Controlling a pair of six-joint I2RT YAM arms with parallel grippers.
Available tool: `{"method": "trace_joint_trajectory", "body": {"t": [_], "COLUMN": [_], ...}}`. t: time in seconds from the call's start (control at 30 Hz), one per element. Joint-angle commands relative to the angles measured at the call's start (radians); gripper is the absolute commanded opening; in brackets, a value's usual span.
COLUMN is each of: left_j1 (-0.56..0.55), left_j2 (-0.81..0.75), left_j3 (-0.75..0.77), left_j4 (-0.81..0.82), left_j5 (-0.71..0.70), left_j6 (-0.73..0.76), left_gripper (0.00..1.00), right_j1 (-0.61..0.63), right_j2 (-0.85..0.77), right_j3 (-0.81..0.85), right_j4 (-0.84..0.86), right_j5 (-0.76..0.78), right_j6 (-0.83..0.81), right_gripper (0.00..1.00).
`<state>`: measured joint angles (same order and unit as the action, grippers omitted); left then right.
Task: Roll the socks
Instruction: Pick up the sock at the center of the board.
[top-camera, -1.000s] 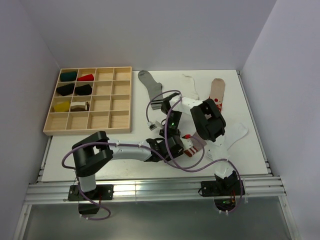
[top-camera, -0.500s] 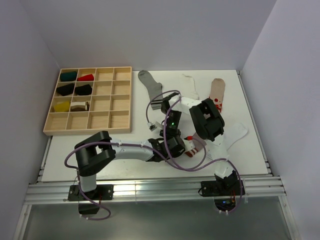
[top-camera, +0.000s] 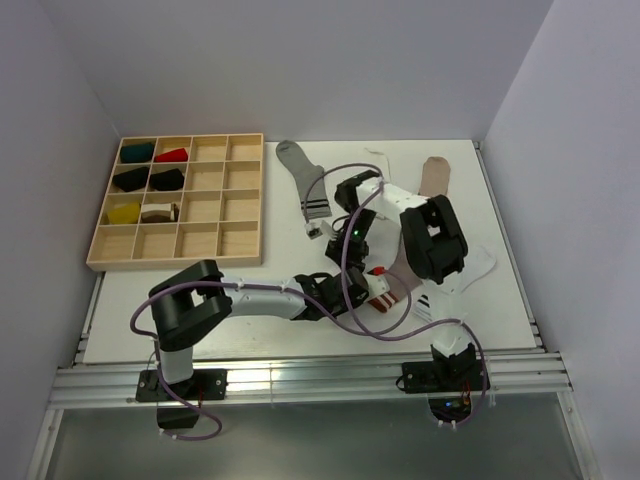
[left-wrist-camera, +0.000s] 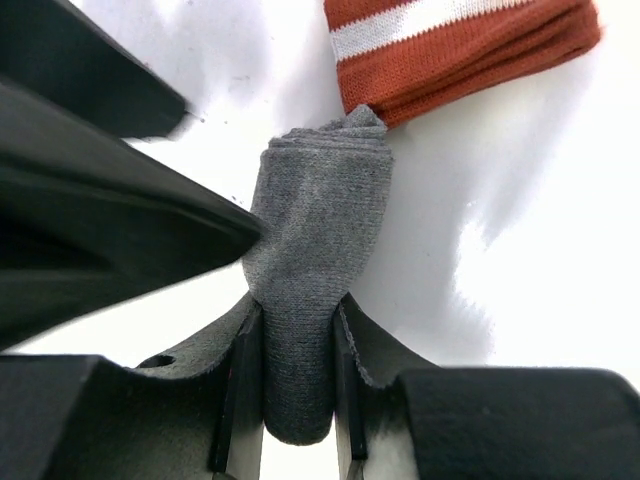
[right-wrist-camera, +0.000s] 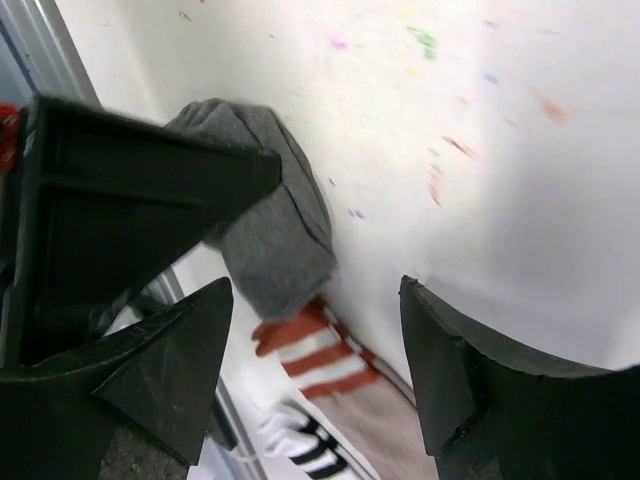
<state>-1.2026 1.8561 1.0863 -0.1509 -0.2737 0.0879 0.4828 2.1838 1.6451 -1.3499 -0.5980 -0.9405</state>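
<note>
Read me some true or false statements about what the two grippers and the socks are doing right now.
The left gripper is clamped on a plain grey sock. True.
The right gripper is shut. False: it is open and grips nothing.
Several compartments of the wooden tray hold sock bundles. True.
The grey sock with dark cuff stripes lies in the tray. False: it lies on the table, right of the tray.
</note>
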Motion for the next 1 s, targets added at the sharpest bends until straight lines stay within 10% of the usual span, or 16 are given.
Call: {"method": "trace_joint_trajectory", "body": {"t": [0.0,0.97], "left_j1": [0.032,0.434], "left_j2": [0.019,-0.419], "left_j3": [-0.045,-0.134], "left_j4": [-0.016,0.102], "left_j5": [0.093,0.191], "left_j6": [-0.033,-0.304], "left_gripper": [0.00,0.00], "right_j1": [-0.056,-0.331], "right_j2": [-0.107,-0.335], "right_j3": [0.004,0.217], "right_j4": [0.051,0.152], "right_j5": [-0.017,-0.077], "right_j6": [-0.009,0.266], "right_gripper": [0.75,0.75]}}
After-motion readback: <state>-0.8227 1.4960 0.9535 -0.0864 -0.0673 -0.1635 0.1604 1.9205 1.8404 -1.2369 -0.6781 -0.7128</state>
